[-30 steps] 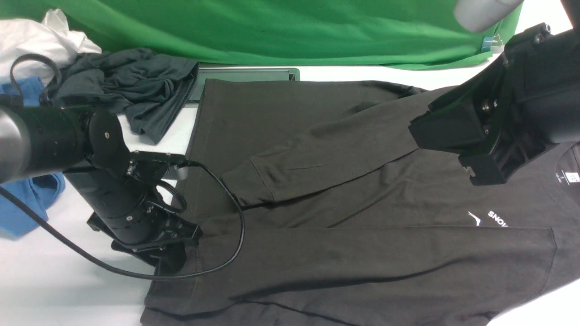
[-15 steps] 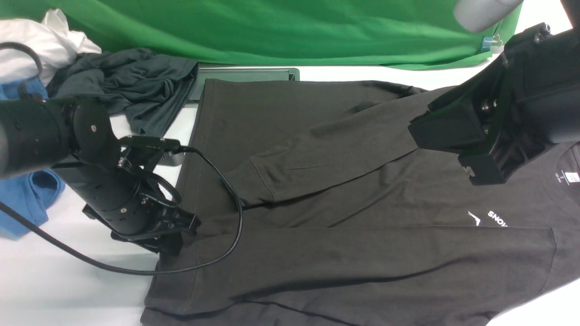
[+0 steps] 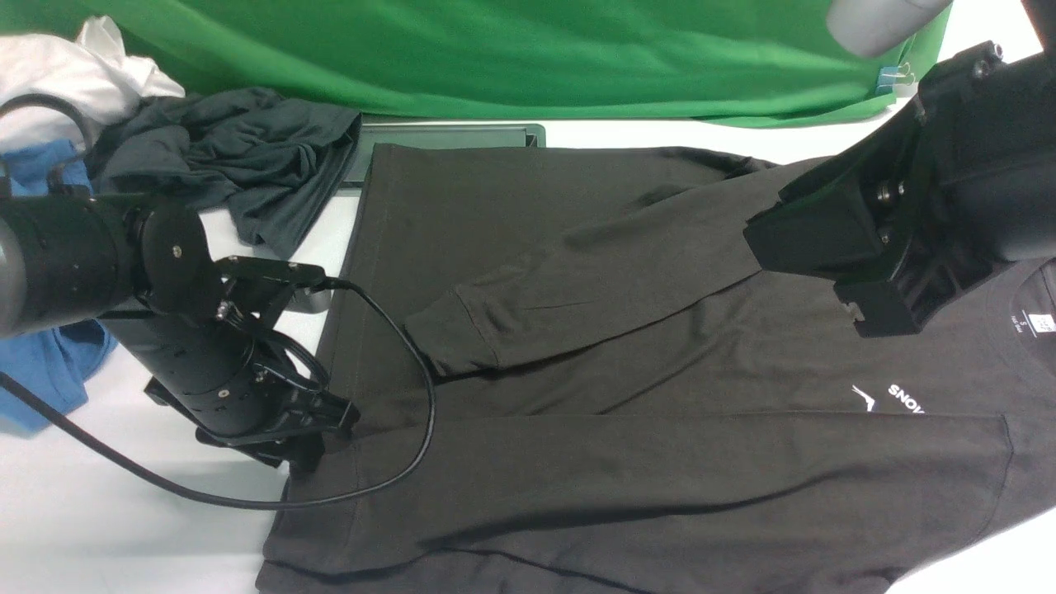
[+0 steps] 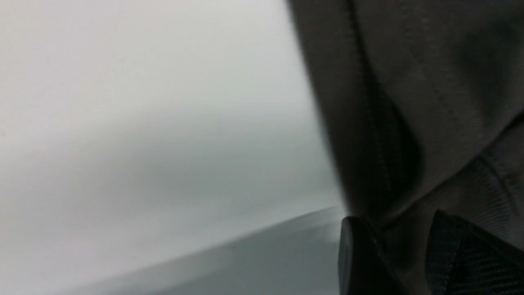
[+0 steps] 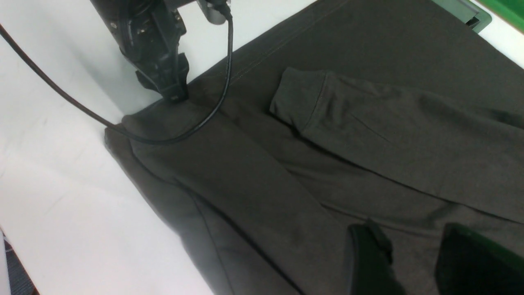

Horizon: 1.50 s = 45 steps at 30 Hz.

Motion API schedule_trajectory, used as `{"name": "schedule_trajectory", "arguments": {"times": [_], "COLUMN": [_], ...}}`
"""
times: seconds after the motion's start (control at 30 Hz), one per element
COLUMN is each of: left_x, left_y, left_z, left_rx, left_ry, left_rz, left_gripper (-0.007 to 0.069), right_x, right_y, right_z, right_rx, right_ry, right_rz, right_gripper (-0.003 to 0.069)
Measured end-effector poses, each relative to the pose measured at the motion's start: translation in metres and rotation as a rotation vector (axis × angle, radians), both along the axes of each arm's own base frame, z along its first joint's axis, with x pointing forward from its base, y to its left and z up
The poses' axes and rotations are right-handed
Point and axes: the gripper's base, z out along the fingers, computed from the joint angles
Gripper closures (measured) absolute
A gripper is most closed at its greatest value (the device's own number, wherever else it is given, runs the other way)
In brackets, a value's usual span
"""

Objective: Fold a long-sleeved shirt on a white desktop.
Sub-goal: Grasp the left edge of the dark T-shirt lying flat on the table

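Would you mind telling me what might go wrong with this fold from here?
1. The left hand may end up pinching only the very edge of the shirt at its hem, so the fabric may slip out when lifted.
2. The arm's cable lies looped across the shirt and may snag or drag it.
3. The sleeve lies loose on top and may slide out of place.

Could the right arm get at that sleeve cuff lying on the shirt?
Probably yes: the cuff lies uncovered on the long-sleeved shirt, and the right gripper hovers above, nothing between.
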Motion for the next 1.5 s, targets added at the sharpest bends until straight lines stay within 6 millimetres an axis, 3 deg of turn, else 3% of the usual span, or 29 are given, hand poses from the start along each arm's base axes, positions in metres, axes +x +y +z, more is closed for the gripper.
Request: {"name": "schedule_trajectory", "arguments": {"times": [0.67,0.87,1.0,1.17,1.37,1.5], "left_x": [0.002,0.002,0.002,0.001,-0.003,-0.003], "left_y": [-0.003,-0.003,-0.004,-0.004,-0.004,-0.008], "left_z": [-0.01,-0.01,-0.01,-0.009,0.011,0.035], "left_rx": [-0.029,-0.033,-0.033,-0.035,-0.052,-0.107], "left_ry": [0.028,0.026,0.027,0.036,-0.011,-0.092], "left_rz": [0.02,0.01,0.01,0.01,0.008,-0.006], "left_gripper": [0.0389,0.0461,0.0561,0.0575,0.0575,0.0577], "right_x": [0.0,0.0,0.0,0.0,0.0,0.0], "right_y": [0.0,0.0,0.0,0.0,0.0,0.0], "right_z": [0.0,0.0,0.0,0.0,0.0,0.0], "right_rx": [0.01,0.01,0.01,0.01,0.01,0.01], "right_ry": [0.01,0.01,0.01,0.01,0.01,0.01], "right_rz": [-0.013,-0.013,-0.013,-0.013,-0.013,-0.013], "right_gripper": [0.0418,0.0418,0.0418,0.0418,0.0418,0.0418]}}
